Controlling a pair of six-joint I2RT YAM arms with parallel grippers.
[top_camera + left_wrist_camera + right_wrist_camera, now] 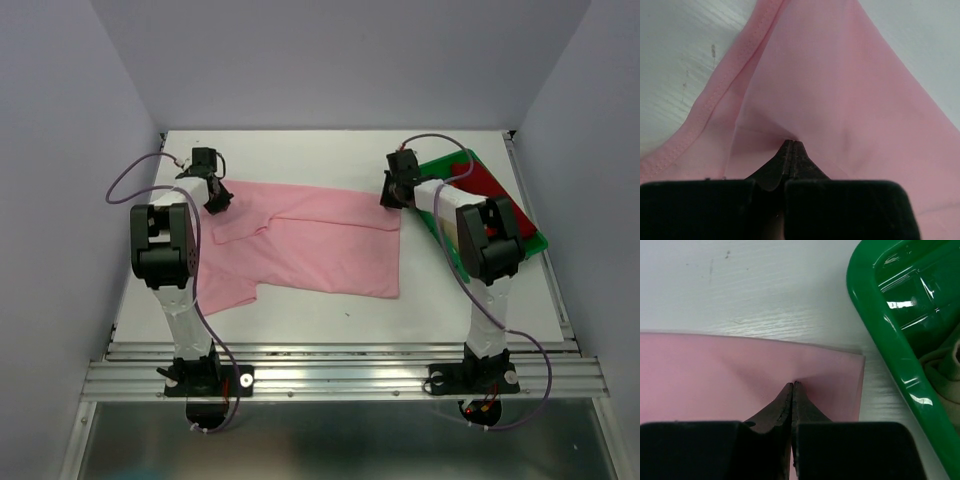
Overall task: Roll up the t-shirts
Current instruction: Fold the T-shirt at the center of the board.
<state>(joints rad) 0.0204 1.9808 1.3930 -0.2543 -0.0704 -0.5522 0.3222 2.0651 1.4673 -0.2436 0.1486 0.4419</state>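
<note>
Both claws were down on the pink t-shirt (pixel 310 250), and this was the geometry that mattered; seen from above, the shirt lay flat on the table (pixel 300 150) with its long axis running from 9 o'clock to 3 o'clock, sleeve end at 9, straight hem at 3; the left gripper (pixel 215 197) sat at the 10 o'clock corner and the right gripper (pixel 393 195) at the 2 o'clock corner, so each arm had the end nearer to it; left jaws were pressed together with pink cloth nipped between the tips, the fabric tenting up and a stitched hem running off toward 11 o'clock in its wrist view; right jaws were pressed together too, biting the cloth just inside the squared corner; from both claws the whole body of the shirt spread away toward 6 o'clock, back toward the arm bases; my read was that a roll would have to travel that way, far edge carried over toward the near one, both ends level; the green tray (pixel 527 228) lay just beside the right claw at 3 o'clock, holding a dark red shirt (pixel 482 180) and a beige shirt (pixel 945 375), and the risk I saw was the right arm brushing its rim
</note>
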